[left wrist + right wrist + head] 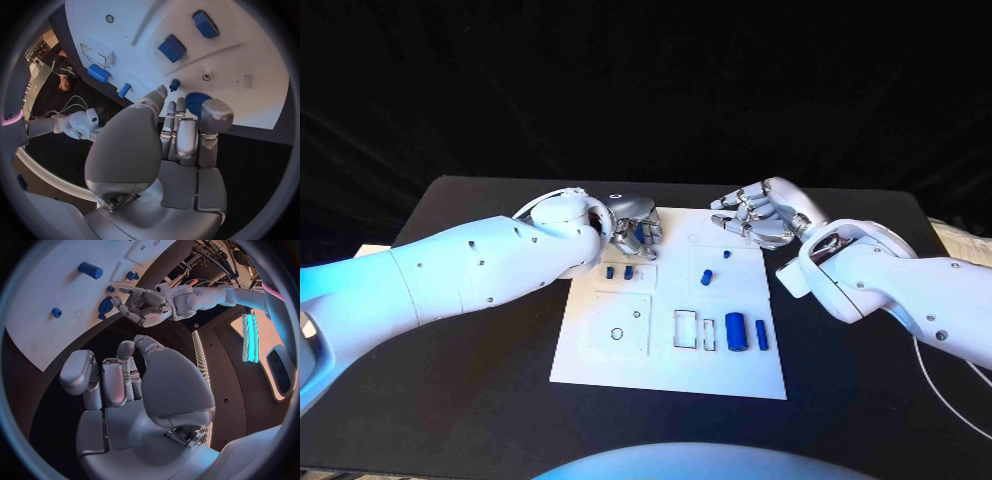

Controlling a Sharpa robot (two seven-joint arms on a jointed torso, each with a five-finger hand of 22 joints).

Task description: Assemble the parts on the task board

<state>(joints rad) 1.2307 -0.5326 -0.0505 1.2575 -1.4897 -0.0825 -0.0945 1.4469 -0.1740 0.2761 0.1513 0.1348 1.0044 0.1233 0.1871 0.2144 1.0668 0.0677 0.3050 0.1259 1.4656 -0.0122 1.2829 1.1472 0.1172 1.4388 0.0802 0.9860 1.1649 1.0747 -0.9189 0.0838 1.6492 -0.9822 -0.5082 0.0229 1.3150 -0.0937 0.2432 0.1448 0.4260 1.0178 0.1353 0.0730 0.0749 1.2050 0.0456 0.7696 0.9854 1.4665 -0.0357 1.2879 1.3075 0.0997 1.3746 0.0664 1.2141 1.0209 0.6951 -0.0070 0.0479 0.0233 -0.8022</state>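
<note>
A blue gear-like part (195, 102) is lodged under the fingertips of the left hand (635, 225), seemingly for seating at the task board (733, 375) far corner, while the right hand (762, 213) hovers nearby, loosely curled, empty.

Head view: from above, facing down on the desk (473, 400), task board (668, 365) central. Wrist views: close behind each hand, facing the board's 12 o'clock end, shared with the head view.
</note>
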